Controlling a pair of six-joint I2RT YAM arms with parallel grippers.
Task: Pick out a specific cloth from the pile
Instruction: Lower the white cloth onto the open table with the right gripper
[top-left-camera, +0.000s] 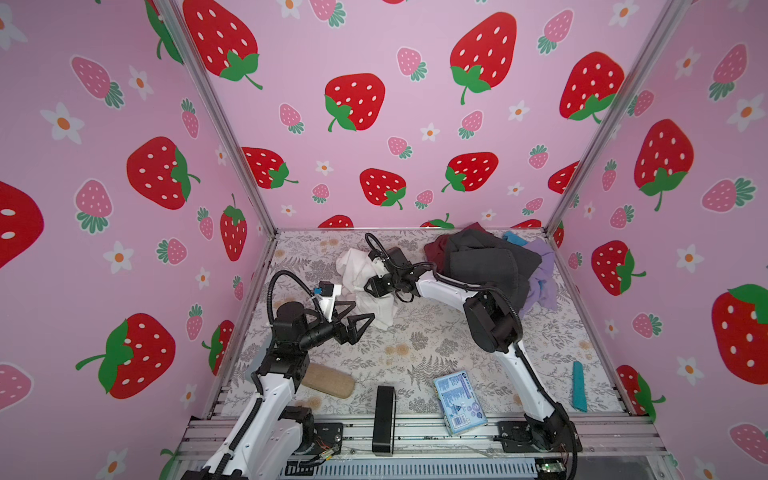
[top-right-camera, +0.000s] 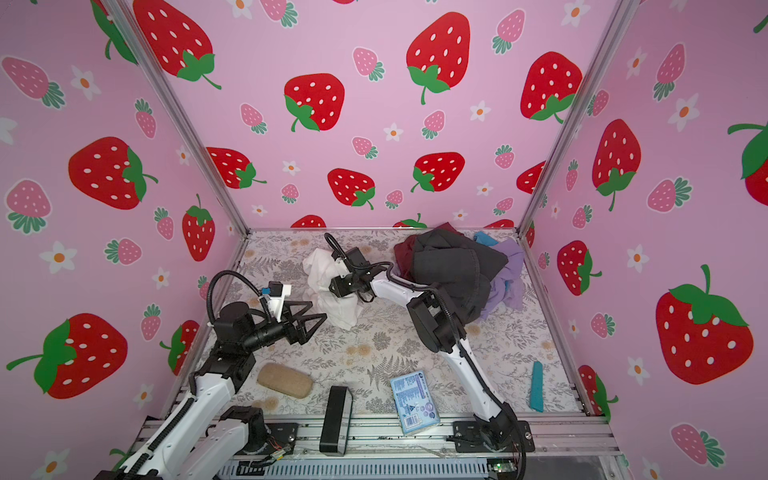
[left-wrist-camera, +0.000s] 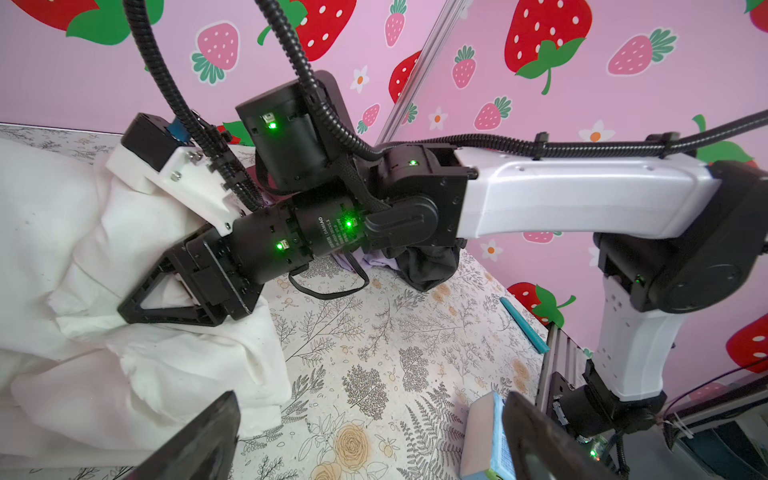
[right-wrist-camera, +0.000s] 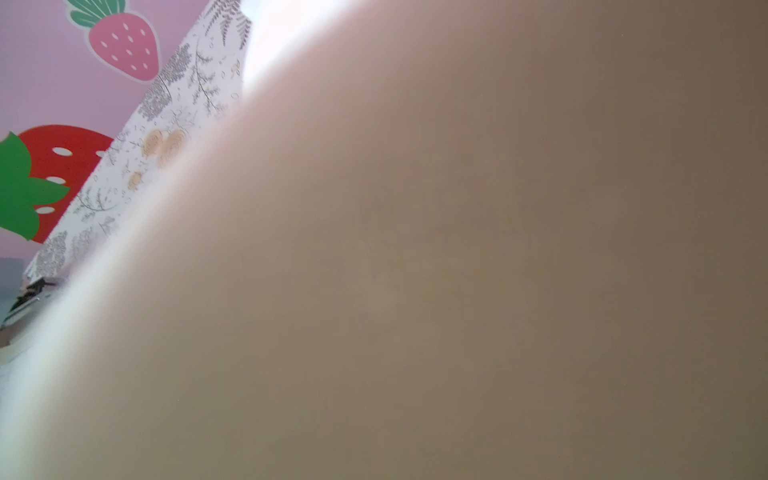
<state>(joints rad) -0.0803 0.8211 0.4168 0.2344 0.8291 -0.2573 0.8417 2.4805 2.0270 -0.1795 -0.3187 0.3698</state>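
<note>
- The cloth (top-left-camera: 365, 282) lies crumpled on the floral surface (top-left-camera: 415, 345), left of the pile (top-left-camera: 486, 266) and apart from it.
- The right gripper (left-wrist-camera: 137, 307) is buried in the cloth, its fingers seemingly pinching a fold; fabric blurs out the right wrist view.
- The left gripper (top-left-camera: 353, 316) hangs beside the cloth's near edge, fingers spread, holding nothing.
- Nearer the front lie a tan pad (top-left-camera: 328, 380), a black box (top-left-camera: 383, 419), a blue packet (top-left-camera: 459, 401) and a teal strip (top-left-camera: 579, 386).

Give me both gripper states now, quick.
Left gripper: open, empty, beside the white cloth.
Right gripper: jaws closed on the white cloth, away from the pile.
</note>
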